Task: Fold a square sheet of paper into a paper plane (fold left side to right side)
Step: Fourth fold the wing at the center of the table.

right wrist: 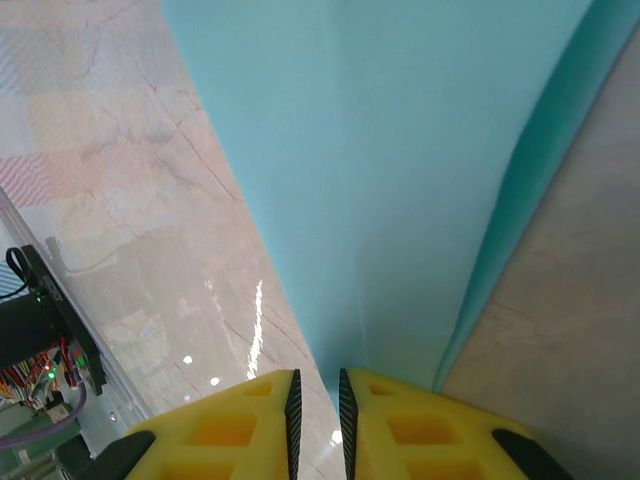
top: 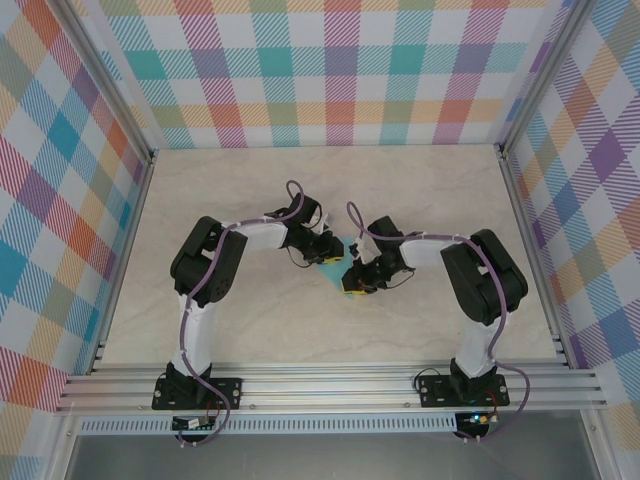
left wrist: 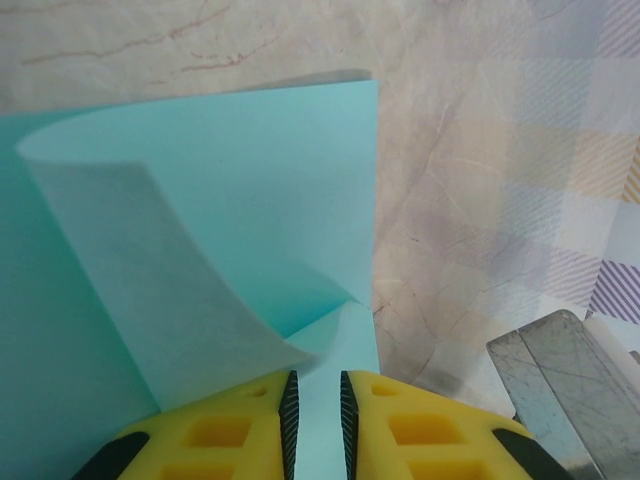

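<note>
The square sheet of paper is plain turquoise, paler on its curled underside. Touching it, the left gripper and right gripper are yellow with black ribbed pads. Beneath the sheet, the table is beige and marble-veined; the walls beyond show pastel plaid.

Both arms bend inward, left claw and right claw nearly meeting, jaws pinched almost closed.
</note>
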Controlling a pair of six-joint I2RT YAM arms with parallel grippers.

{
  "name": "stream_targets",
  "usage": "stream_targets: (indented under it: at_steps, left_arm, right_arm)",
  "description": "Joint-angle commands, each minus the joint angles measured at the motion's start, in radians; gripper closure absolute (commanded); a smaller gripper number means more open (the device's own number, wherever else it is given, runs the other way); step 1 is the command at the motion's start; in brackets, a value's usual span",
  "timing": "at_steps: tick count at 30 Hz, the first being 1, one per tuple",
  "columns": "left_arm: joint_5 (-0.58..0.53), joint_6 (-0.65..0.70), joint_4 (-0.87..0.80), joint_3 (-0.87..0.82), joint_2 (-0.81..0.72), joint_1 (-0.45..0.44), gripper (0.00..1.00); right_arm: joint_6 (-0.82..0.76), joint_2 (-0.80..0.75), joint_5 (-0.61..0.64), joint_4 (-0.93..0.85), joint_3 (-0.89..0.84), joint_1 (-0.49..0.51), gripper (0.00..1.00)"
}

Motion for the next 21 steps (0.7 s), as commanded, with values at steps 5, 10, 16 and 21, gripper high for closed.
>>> stream_targets:
  at_steps: [5, 10, 16, 21]
  left_arm:
    - [-0.097, 0.002, -0.122, -0.033, 0.044, -0.009, 0.79]
    - [-0.094, 0.001, -0.118, -0.036, 0.042, -0.009, 0.79]
    - [-0.086, 0.003, -0.109, -0.043, 0.025, -0.010, 0.79]
    - [-0.082, 0.002, -0.106, -0.055, 0.005, -0.010, 0.79]
  right_arm:
    - [-0.022, -0.023, -0.015, -0.155, -0.089, 0.014, 0.81]
    - [-0.014, -0.082, -0.037, -0.149, -0.092, 0.015, 0.81]
    - [0.030, -0.173, -0.058, -0.080, -0.051, 0.007, 0.79]
    - [0.075, -0.153, -0.011, -0.006, -0.034, -0.001, 0.78]
